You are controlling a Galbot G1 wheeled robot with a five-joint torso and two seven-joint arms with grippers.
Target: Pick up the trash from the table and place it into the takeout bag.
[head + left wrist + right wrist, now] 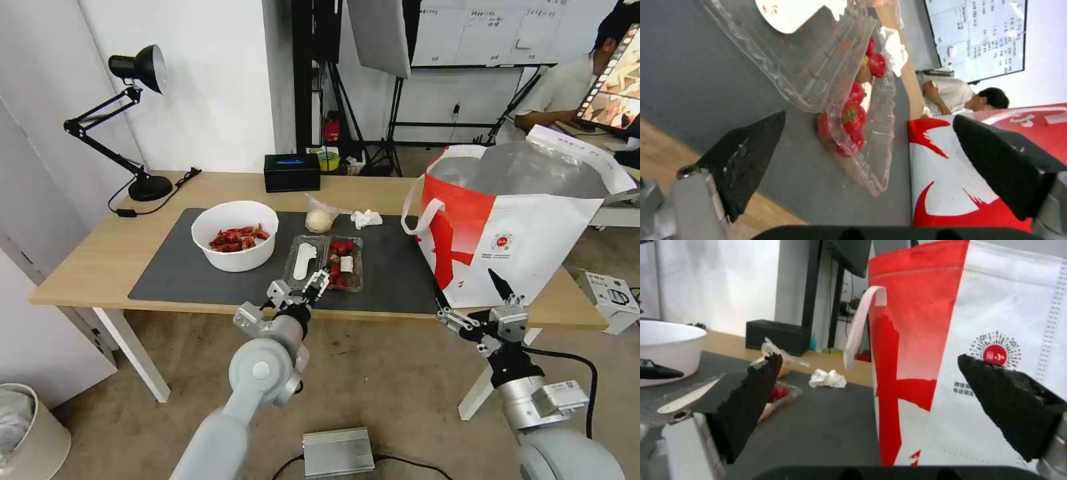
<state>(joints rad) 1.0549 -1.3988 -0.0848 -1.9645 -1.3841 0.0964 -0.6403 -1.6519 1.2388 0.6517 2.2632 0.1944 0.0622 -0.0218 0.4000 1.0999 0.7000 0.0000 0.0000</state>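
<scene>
Nothing bagged yet: the left gripper (301, 288), jaws apart, closes in on the clamshell tray (325, 263) on the worktop (100, 253), while bowl (235, 235), small bag (320, 217) and tissue (366, 218) wait beside the takeout bag (527, 220), right gripper (481, 303) open near it.

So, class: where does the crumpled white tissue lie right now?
In the head view, the crumpled white tissue lies on the dark grey mat, between the small clear bag and the white-and-red takeout bag.
</scene>
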